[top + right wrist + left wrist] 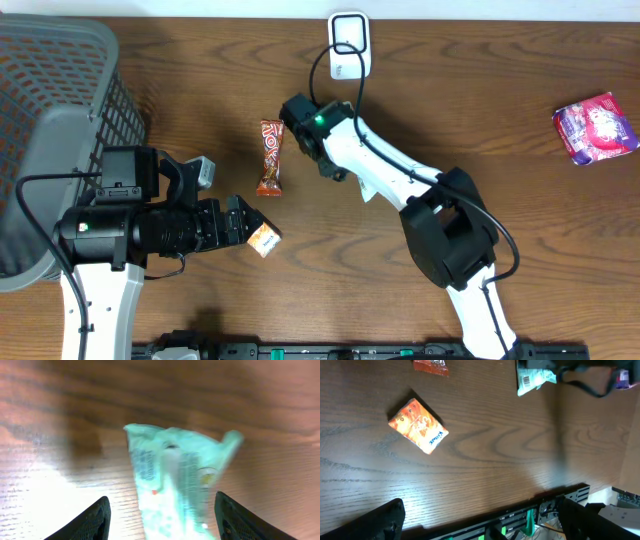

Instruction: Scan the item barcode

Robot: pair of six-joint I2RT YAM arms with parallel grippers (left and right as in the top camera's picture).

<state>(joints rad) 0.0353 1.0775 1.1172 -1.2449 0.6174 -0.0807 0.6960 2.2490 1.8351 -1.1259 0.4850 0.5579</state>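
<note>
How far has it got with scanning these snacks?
Nothing shows a finished scan. In hand: the right fingers stand open around a teal packet that seems to lie on the table near the white scanner, not gripped. The left fingers are open and empty by an orange packet. Left: the candy bar and the pink packet lie on their own.

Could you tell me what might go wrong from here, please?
1. The mint packet sits crumpled between the right gripper's open jaws; its barcode may end up creased or hidden.
2. The orange packet sits close to the left gripper; a careless move could knock it away.
</note>
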